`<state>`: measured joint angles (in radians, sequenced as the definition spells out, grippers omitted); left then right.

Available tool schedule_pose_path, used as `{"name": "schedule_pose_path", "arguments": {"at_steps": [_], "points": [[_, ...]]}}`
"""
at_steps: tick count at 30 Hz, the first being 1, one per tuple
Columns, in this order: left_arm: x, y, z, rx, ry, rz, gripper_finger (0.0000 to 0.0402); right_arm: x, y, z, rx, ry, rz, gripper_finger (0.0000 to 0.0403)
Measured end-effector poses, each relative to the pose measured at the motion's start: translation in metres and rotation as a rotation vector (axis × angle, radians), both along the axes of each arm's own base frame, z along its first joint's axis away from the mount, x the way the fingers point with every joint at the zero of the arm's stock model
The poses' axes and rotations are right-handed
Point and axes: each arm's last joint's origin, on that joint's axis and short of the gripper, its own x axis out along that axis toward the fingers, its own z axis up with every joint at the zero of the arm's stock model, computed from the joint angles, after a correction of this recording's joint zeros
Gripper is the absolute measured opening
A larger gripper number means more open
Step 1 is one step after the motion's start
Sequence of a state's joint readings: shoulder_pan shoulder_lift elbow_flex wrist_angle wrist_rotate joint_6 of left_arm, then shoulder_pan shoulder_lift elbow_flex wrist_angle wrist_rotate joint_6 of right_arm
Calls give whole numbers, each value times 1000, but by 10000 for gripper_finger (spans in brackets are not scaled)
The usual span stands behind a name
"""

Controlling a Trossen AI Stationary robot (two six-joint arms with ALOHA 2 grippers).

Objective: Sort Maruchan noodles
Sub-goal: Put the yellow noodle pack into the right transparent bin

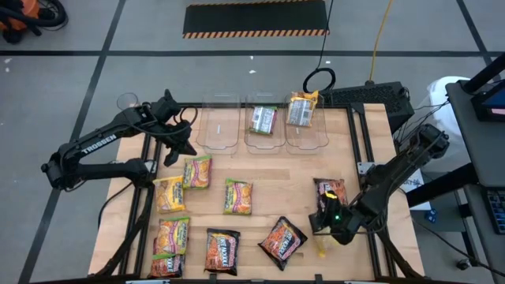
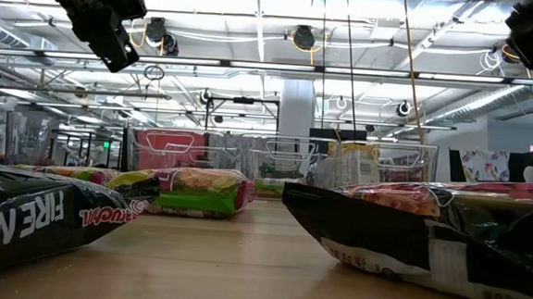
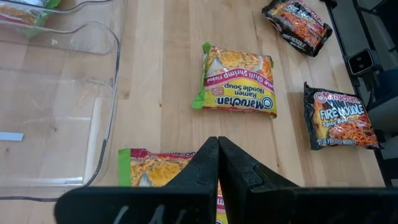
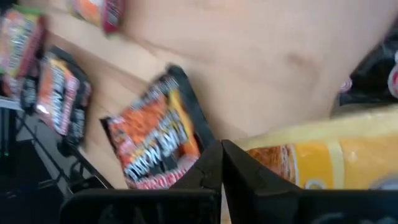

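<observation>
Both claws are pinched shut, the left with nothing in it and the right holding a packet by its edge. Left claw (image 1: 180, 147) hangs above the far left part of the bench (image 1: 260, 229), just beside the leftmost of three clear plastic bins (image 1: 219, 126), and from its own camera I see its dark fingers (image 3: 214, 168) pressed together over a green-edged packet (image 1: 197, 171) lying right below. Right claw (image 1: 322, 223) sits low at the near right side of the bench, its fingers (image 4: 217, 174) meeting on a yellow-orange packet (image 4: 323, 155), which hangs from them above the bench; a dark Fire Noodle packet (image 1: 328, 191) lies just beyond it. The rest of the Maruchan noodles are spread across the wood: a green-edged Maruchan Ramen Noodle Soup packet (image 1: 237, 196) near the middle, a yellow-orange one (image 1: 169, 194) to its left, another colourful one (image 1: 171, 237) nearer the front left with a further packet (image 1: 166, 265) touching it at the front edge, a dark Fire Noodle packet (image 1: 222, 250) at the front centre and a second dark one (image 1: 282, 241) tilted to its right. Along the far edge, the left bin holds nothing, the middle bin (image 1: 264, 126) holds one green-edged packet (image 1: 263, 120), and the right bin (image 1: 308, 126) holds a yellow-orange packet (image 1: 301, 109) standing up against its wall.
</observation>
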<state>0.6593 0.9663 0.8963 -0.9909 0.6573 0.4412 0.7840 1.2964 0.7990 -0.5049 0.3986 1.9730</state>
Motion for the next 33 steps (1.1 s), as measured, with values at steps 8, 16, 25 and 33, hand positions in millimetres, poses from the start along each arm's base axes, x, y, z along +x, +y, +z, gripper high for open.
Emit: {"name": "schedule_pose_path", "arguments": {"at_steps": [8, 16, 25, 33], "points": [[0, 0, 0, -12, 4, 12, 8, 7, -13, 12, -103, -118, 2, 0], [0, 0, 0, -34, 12, 35, 8, 15, -21, 24, -190, -220, 26, 0], [0, 0, 0, -42, 15, 43, 8, 21, -21, 31, -234, -288, 105, 0], [0, 0, 0, -44, 16, 45, 8, 32, -33, 29, -157, -210, 268, 14]]}}
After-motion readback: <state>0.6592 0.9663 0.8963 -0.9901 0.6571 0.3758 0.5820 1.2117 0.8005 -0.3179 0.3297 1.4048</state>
